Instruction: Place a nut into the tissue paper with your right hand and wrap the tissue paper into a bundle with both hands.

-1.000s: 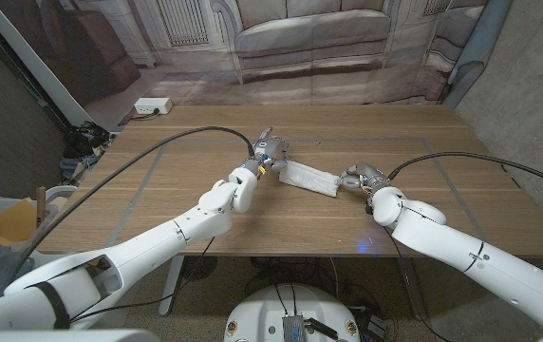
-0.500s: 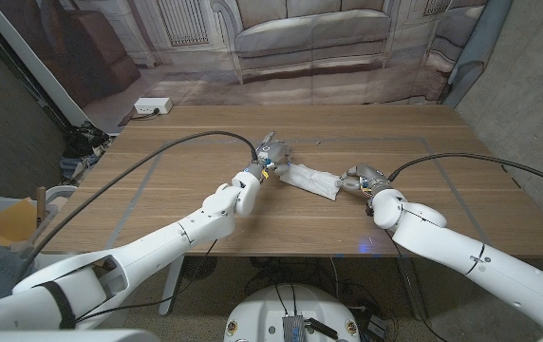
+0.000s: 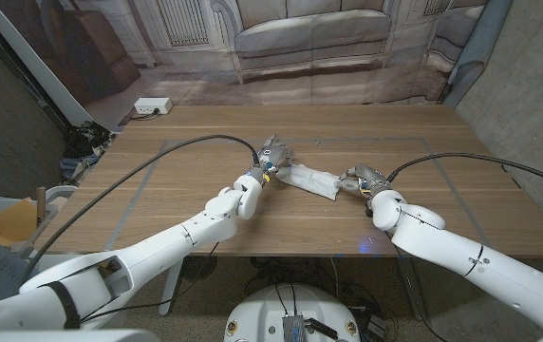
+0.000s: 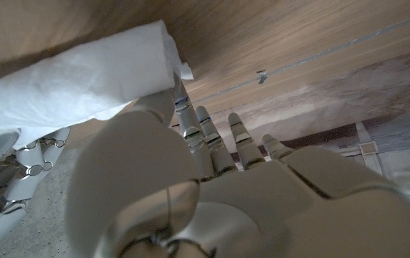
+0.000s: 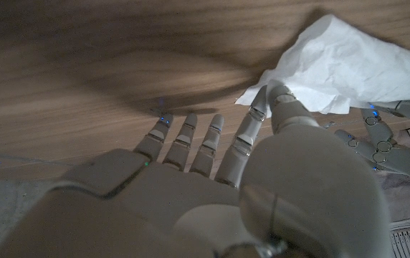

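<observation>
From my right wrist I see the palm of my right hand [image 5: 212, 193], its fingers [image 5: 191, 140] spread and reaching toward the wooden surface [image 5: 105, 64]. My thumb and the nearest finger touch a corner of the crumpled white tissue paper [image 5: 341, 68] lying on the wood. My left hand's [image 5: 391, 143] fingers sit just beside the tissue's far edge.

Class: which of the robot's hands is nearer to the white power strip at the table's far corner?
Left. The left hand is at the tissue's end on the power strip's side; the right hand is at the tissue's other end.
</observation>
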{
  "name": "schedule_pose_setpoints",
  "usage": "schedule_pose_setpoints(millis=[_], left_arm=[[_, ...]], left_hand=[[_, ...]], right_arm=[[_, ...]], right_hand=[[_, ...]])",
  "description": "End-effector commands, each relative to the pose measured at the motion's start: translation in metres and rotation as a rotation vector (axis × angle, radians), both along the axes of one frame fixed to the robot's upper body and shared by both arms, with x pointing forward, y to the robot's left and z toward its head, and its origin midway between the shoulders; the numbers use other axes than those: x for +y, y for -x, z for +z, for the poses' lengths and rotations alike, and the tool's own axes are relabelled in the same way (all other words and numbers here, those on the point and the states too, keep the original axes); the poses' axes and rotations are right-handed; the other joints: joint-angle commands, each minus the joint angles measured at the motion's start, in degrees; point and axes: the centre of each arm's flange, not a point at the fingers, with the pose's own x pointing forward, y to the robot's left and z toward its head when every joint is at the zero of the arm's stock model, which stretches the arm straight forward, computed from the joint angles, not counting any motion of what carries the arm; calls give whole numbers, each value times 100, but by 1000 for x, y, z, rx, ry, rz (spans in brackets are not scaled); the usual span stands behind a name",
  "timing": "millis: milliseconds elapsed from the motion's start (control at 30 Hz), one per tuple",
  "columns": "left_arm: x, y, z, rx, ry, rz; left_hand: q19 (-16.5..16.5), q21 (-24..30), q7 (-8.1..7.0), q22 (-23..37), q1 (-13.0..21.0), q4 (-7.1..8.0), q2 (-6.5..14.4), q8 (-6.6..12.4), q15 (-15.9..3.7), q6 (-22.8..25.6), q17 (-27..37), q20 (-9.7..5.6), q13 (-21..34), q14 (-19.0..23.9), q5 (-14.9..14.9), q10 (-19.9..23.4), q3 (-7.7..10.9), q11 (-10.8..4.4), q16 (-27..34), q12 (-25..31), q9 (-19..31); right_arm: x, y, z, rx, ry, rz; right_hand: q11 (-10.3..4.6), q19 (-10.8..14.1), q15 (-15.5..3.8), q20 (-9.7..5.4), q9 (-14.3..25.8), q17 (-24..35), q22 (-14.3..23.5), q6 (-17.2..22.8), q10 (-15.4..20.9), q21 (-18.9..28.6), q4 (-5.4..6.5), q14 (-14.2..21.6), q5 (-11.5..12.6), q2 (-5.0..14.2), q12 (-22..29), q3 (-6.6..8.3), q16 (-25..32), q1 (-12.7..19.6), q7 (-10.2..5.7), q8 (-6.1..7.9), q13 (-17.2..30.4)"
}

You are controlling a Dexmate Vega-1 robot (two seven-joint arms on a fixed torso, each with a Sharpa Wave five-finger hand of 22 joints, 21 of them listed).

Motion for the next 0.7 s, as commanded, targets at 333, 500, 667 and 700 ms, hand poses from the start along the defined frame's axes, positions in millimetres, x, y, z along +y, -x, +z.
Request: schedule_pose_setpoints(millis=[333, 500, 667, 700], left_arm=[[7, -5, 2, 0, 23, 10], [7, -5, 3, 0, 25, 11], [7, -4, 4, 0, 26, 13], [7, -4, 4, 0, 26, 13]], left_hand=[[-138, 13, -375, 21, -6, 14, -100, -654, -16, -1600, 19, 65, 62, -120, 4, -490, 84, 106, 2, -64, -126], [-167, 10, -514, 21, -37, 25, -122, -799, 8, -1936, 15, 67, 66, -167, 0, -608, 74, 103, -7, -71, -143], [-203, 1, -563, 22, -65, 43, -120, -832, 23, -2008, 17, 71, 69, -205, 0, -660, 68, 111, -14, -69, -147], [-204, 1, -563, 22, -68, 44, -121, -831, 24, -2006, 16, 69, 70, -210, 0, -664, 67, 113, -15, -68, -148]], right_arm=[[3, -3, 2, -4, 9, -8], [2, -3, 2, -8, 11, -12], [1, -2, 2, -18, 11, -12], [0, -2, 2, -18, 10, -13]], right_hand=[[180, 54, 83, 100, -214, -2, 3, -1116, -304, 13, 66, -96, -67, -77, -146, -16, -83, -227, 18, -581, 33], [241, 44, 89, 104, -282, -12, 2, -1453, -403, 8, 77, -131, -63, -78, -188, -8, -95, -281, 24, -776, 37], [299, 43, 95, 121, -322, -16, 1, -1664, -405, 6, 99, -160, -69, -94, -188, -23, -102, -348, 32, -900, 40], [310, 39, 102, 136, -331, -15, 1, -1686, -410, 4, 121, -160, -77, -109, -190, -46, -100, -398, 44, -920, 41]])
